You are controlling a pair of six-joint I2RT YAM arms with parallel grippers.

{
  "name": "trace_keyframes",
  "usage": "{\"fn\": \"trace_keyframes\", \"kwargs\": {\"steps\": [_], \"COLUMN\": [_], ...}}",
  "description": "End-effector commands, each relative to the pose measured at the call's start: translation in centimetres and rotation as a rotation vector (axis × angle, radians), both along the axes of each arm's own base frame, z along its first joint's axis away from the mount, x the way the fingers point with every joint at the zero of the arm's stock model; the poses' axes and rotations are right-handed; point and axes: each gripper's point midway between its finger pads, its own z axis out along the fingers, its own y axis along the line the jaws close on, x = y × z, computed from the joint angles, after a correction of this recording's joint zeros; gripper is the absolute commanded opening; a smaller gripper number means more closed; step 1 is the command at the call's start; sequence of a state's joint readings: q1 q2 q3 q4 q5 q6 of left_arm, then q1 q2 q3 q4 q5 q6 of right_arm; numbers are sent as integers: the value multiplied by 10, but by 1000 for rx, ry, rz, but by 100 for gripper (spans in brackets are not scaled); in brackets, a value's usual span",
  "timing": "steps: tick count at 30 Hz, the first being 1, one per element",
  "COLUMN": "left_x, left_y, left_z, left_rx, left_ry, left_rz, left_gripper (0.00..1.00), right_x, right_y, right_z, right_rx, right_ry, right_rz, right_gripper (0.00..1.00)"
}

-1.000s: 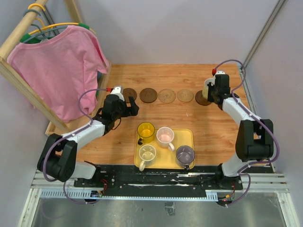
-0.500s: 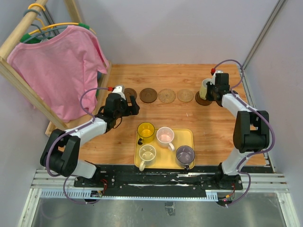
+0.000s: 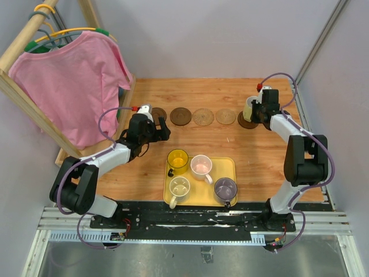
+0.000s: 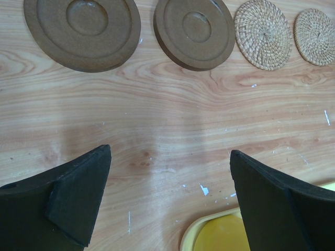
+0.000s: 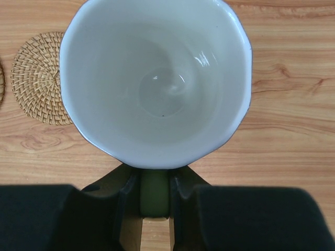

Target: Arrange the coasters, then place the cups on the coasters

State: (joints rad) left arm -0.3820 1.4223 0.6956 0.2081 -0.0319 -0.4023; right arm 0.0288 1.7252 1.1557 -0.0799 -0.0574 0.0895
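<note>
Five coasters lie in a row across the table: dark brown (image 3: 158,113), dark brown (image 3: 180,116), tan woven (image 3: 203,117), tan woven (image 3: 226,117) and dark brown (image 3: 248,122) at the right end. My right gripper (image 3: 258,109) is shut on the handle (image 5: 154,193) of the pale green cup (image 5: 155,78), which is upright over that right-end coaster. Whether it rests on it I cannot tell. My left gripper (image 4: 170,193) stands open and holds nothing, low over bare wood between the two left coasters (image 4: 82,26) (image 4: 193,31) and the tray.
A yellow tray (image 3: 233,167) near the front holds the yellow (image 3: 177,158), pinkish (image 3: 201,165), cream (image 3: 179,186) and purple-grey (image 3: 225,188) cups. A wooden rack with a pink shirt (image 3: 69,81) stands at the left, beside my left arm.
The right arm's elbow has swung inward while the cup stayed over the right-end coaster. The left gripper has shifted slightly. Nothing has moved in the last half second.
</note>
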Motion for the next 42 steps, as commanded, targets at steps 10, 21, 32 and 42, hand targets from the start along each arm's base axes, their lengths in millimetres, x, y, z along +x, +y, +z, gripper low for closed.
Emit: {"fn": "trace_keyframes", "kwargs": {"steps": [10,21,32,42], "left_x": [7,6,5,3], "left_y": [-6,-6,-6,-7], "left_z": [12,11,10,11], "left_rx": [-17,-19,-22,-28], "left_ry": [-28,-23,-21,-20], "left_rz": [-7,-11,-10,-18], "left_gripper": [100,100,100,100], "right_x": [15,8,2,-8], "right_y": [-3,-3,-3,-2], "right_z": [17,11,4,20], "right_rx": [26,27,32,32], "right_ry": [-64,-31,5,-30], "right_rz": [-20,-25,-36,-43], "right_gripper": [1,1,47,59]}}
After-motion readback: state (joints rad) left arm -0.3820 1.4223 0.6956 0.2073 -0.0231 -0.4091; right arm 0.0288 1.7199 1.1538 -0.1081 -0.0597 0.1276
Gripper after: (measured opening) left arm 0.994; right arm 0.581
